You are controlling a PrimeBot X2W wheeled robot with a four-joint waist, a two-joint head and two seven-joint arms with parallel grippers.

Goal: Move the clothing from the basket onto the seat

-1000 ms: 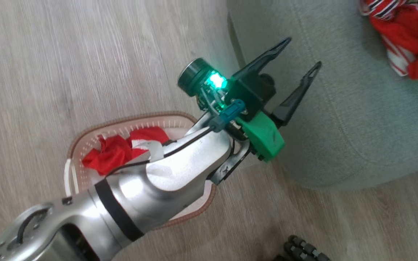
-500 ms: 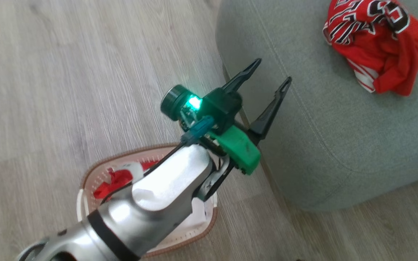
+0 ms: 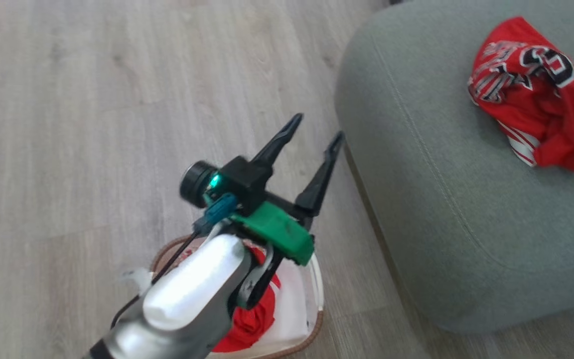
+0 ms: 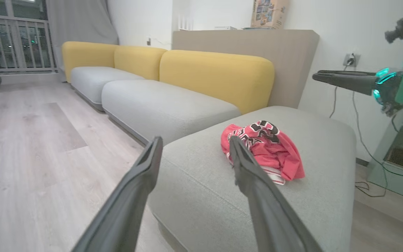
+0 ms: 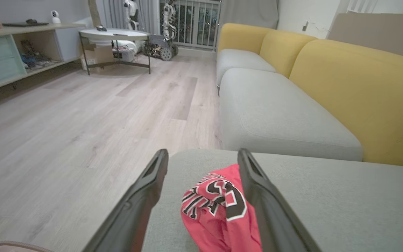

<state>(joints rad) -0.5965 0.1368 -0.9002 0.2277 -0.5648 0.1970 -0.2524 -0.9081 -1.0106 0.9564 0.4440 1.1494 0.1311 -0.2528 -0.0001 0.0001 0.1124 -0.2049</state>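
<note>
Clothing heap (image 3: 536, 99) aslant on seat (image 3: 441, 214)

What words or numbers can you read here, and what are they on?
On the red jersey lying on the seat: big black-and-white lettering, too crumpled to read, so nothing can be quoted.
On the picture-covered box in the background: print too small to read.
Nothing else carries readable text.

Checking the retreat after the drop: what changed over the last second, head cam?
The left gripper pulled back off the seat edge and is now over the floor, just beyond the basket. The view also shifted. Nothing was taken or released: the fingers stay open and empty. The jersey stays on the seat, with red clothing still in the basket.
</note>
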